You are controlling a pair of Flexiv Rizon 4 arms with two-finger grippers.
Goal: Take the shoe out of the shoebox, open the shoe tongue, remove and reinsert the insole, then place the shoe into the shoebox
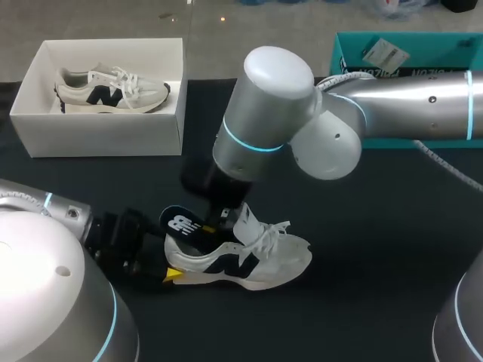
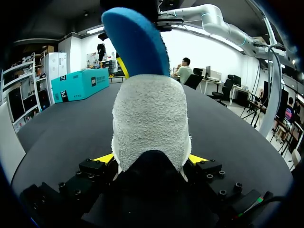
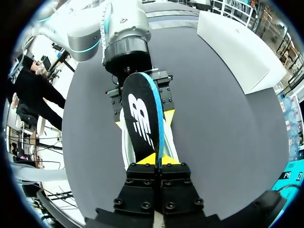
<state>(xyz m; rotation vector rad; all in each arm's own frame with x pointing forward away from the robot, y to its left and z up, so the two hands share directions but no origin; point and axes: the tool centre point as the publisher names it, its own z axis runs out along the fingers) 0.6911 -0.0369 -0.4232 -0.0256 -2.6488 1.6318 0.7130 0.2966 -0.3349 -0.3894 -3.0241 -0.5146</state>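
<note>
My left end effector (image 2: 151, 159) grips the shoe (image 1: 253, 260) by its heel while my right end effector (image 3: 156, 159) pinches the half-out insole (image 3: 141, 118); removal seems underway, so next I should draw it clear.

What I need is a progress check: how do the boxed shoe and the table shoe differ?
The boxed shoe lies untouched in the white shoebox; the table shoe stands outside it, heel clamped by the left gripper. The table shoe's insole sticks up, held by the right gripper; the boxed shoe shows none. Both are white with dark logos.
</note>
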